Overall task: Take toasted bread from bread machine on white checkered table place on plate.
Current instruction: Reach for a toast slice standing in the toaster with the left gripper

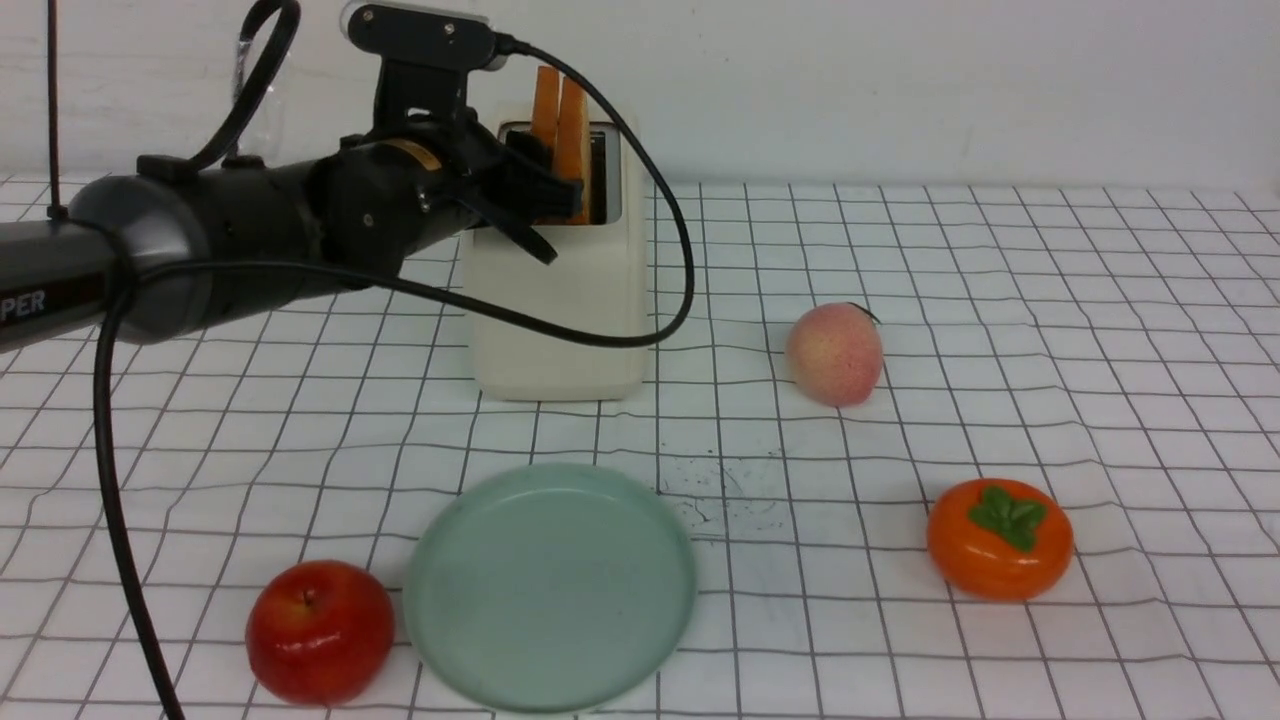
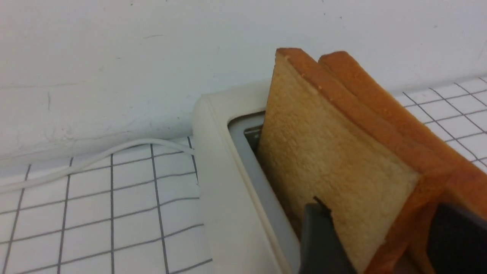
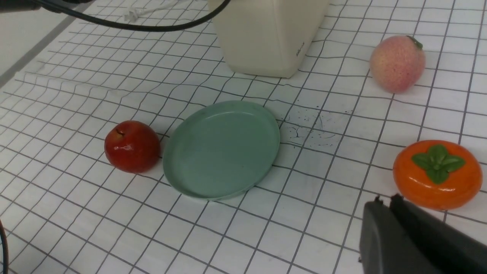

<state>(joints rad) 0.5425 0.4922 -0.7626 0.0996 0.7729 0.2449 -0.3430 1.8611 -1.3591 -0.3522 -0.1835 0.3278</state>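
Observation:
Two slices of toasted bread [image 1: 560,120] stand upright in the slots of the cream-white bread machine [image 1: 560,300] at the back of the white checkered table [image 1: 1000,300]. My left gripper [image 1: 545,200] is at the top of the bread machine, jaws open. In the left wrist view its fingers [image 2: 317,236] stand on either side of the nearer slice [image 2: 335,152], low near the slot of the bread machine [image 2: 217,171]. The mint-green plate [image 1: 550,585] lies bare at the front, also in the right wrist view [image 3: 222,148]. My right gripper [image 3: 386,198] is shut and empty, above the table near the persimmon.
A red apple [image 1: 320,632] sits just left of the plate. A peach [image 1: 835,353] lies right of the bread machine, and an orange persimmon [image 1: 1000,538] at the front right. The white power cord [image 2: 95,160] runs along the wall behind.

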